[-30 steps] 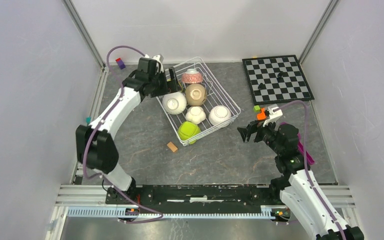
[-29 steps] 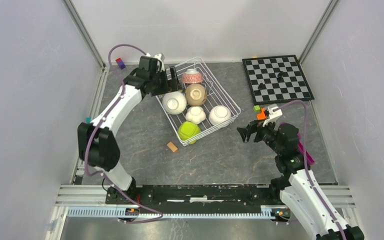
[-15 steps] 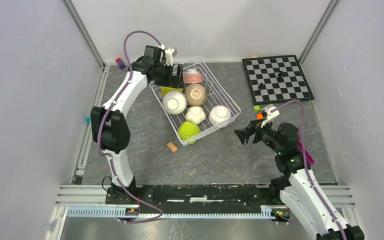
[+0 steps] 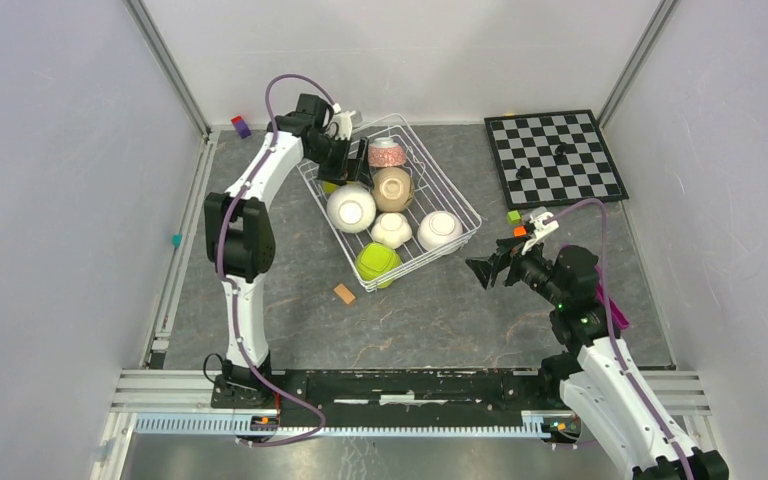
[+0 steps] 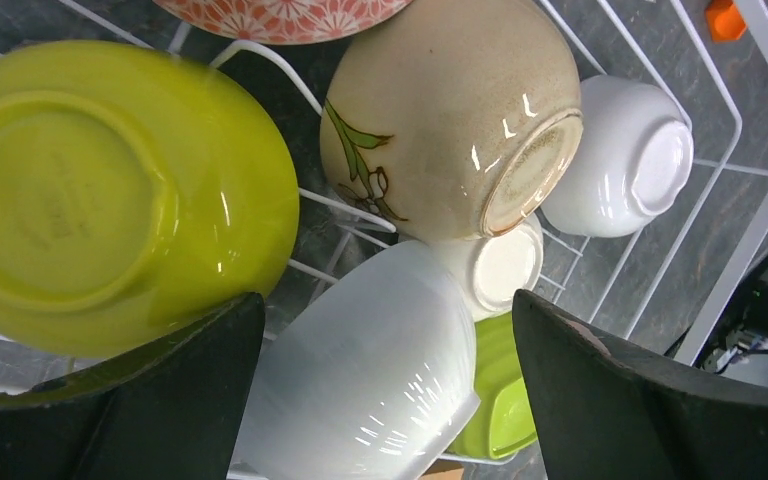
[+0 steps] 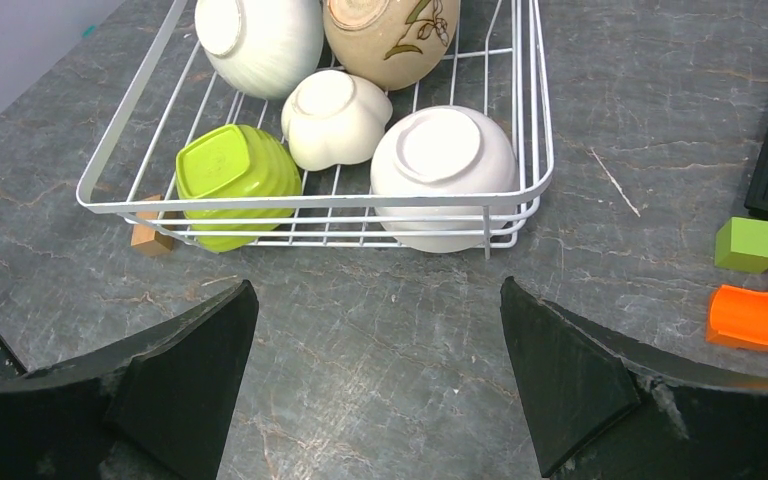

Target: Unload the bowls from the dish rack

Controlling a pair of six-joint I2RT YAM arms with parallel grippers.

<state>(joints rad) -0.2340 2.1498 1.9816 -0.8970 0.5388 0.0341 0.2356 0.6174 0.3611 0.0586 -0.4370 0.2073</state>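
The left gripper (image 5: pixel 385 300) is held spread wide over the dish rack (image 6: pixel 340 201), apparently so that a bowl can be straddled; nothing is pinched. The right gripper (image 6: pixel 378 290) is likewise spread and empty, kept just outside the rack's rim. The bowls are lodged inside the rack, mostly bottoms-up as if for draining: the large white bowl (image 5: pixel 370 370), the lime green bowl (image 5: pixel 110 190) and the tan bowl (image 5: pixel 440 110).
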